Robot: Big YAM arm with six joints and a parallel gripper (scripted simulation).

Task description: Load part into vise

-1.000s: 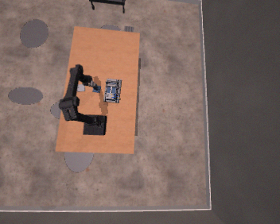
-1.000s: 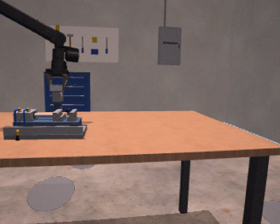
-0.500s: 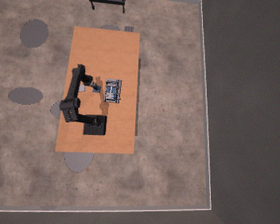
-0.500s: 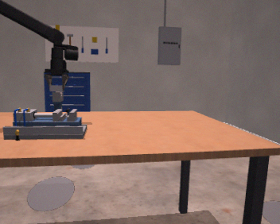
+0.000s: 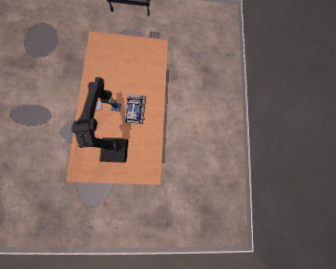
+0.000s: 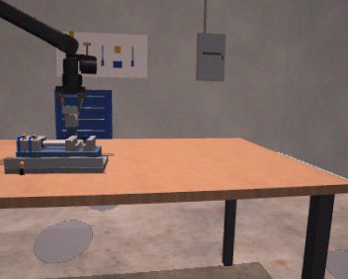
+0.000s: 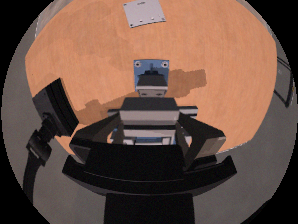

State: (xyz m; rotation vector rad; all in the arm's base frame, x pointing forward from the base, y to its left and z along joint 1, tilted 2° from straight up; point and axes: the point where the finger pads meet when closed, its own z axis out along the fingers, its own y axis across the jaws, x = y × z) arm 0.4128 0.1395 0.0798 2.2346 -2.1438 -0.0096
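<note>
My gripper (image 5: 115, 103) (image 6: 71, 105) (image 7: 149, 113) points down and is shut on the part, a grey block (image 6: 69, 109) (image 7: 149, 104). Its milled slot cannot be made out. The part is in the air, a little above the V-block (image 6: 71, 120) (image 7: 152, 82) in the exterior view; the wrist view shows the V-block beyond it. The vise (image 5: 136, 114) (image 6: 62, 151) stands open, with a gap between the rod-side jaw (image 6: 72, 143) and the fixed jaw (image 6: 91, 143). In the wrist view the held part hides much of the vise. The work stop cannot be made out.
The infeed plate (image 5: 99, 106) (image 7: 144, 13) lies beyond the V-block in the wrist view, with no block on it. The air cylinder (image 6: 33, 143) with blue hoses sits at the vise's left in the exterior view. The arm's base (image 5: 114, 152) stands on the table.
</note>
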